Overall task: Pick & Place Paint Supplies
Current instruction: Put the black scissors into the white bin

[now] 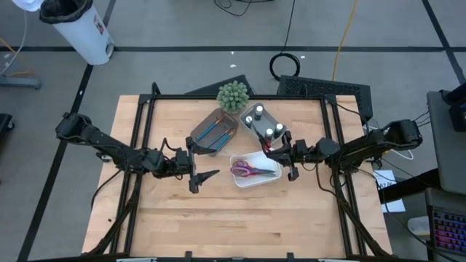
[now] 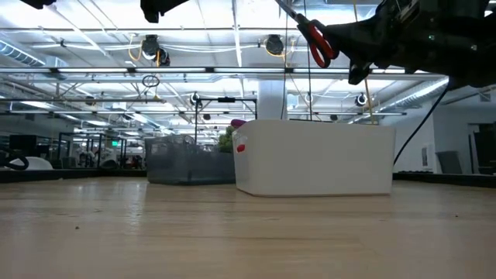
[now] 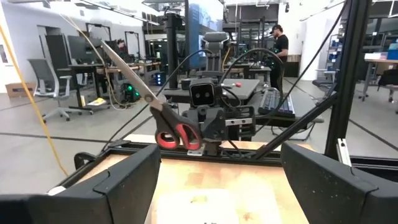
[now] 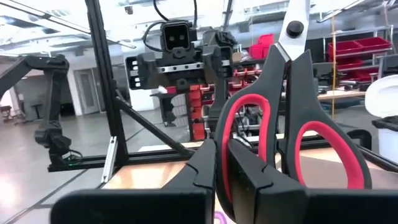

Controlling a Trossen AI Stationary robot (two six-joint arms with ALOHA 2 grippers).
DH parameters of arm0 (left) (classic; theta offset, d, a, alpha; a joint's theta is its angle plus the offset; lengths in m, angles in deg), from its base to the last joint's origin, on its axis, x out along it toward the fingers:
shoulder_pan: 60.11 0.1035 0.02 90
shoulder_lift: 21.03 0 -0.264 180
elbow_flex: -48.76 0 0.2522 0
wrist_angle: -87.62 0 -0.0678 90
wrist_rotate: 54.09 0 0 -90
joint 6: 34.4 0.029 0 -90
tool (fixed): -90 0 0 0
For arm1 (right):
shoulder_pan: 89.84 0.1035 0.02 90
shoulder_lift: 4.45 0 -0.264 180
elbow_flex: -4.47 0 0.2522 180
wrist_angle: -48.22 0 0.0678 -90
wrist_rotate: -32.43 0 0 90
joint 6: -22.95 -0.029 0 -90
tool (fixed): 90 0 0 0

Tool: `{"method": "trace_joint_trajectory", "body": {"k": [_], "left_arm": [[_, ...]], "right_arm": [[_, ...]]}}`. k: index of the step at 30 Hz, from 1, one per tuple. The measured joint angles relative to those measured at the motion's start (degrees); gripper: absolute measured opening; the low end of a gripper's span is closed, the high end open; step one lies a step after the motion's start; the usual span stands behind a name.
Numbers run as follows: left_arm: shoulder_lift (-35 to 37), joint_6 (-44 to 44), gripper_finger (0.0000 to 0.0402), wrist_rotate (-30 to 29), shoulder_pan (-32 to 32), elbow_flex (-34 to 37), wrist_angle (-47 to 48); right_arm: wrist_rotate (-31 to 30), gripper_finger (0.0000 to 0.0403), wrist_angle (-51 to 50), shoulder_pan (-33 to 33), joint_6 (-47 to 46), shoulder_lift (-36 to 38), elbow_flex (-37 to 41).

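Note:
Red-and-black scissors (image 4: 292, 124) hang in the air over the white tray (image 1: 271, 177), with my right gripper (image 1: 282, 154) shut on their handle. Purple scissors (image 1: 249, 169) lie flat in that tray. Blue brushes (image 1: 213, 131) lie in the brown tray (image 1: 198, 138). White-capped bottles (image 1: 268, 131) stand in the pale blue-grey tray (image 1: 250, 128). My left gripper (image 1: 207, 161) hovers open just left of the white tray, with nothing between its fingers. My right gripper pinches one handle loop (image 4: 229, 134) of the red scissors between its two shut fingers (image 4: 249, 171), at the loop's lower rim. The fingers come roughly level from the table's right side. The scissors are lifted clear, handles down, closed blades (image 3: 124, 65) slanting upward.
A round green spiky plant (image 1: 233, 95) stands at the far edge behind the trays. The table's black frame (image 1: 240, 97) runs along its edges. Bare wood (image 1: 233, 225) lies along the near half. People and desks show in the room beyond.

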Motion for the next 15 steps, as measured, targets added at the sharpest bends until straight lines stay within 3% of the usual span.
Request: {"method": "trace_joint_trajectory", "body": {"k": [15], "left_arm": [[0.00,-0.10,0.0340,-0.02,0.00,0.00,0.09]], "right_arm": [[-9.20,0.0009,-0.58,0.03,0.83,0.00,0.00]]}}
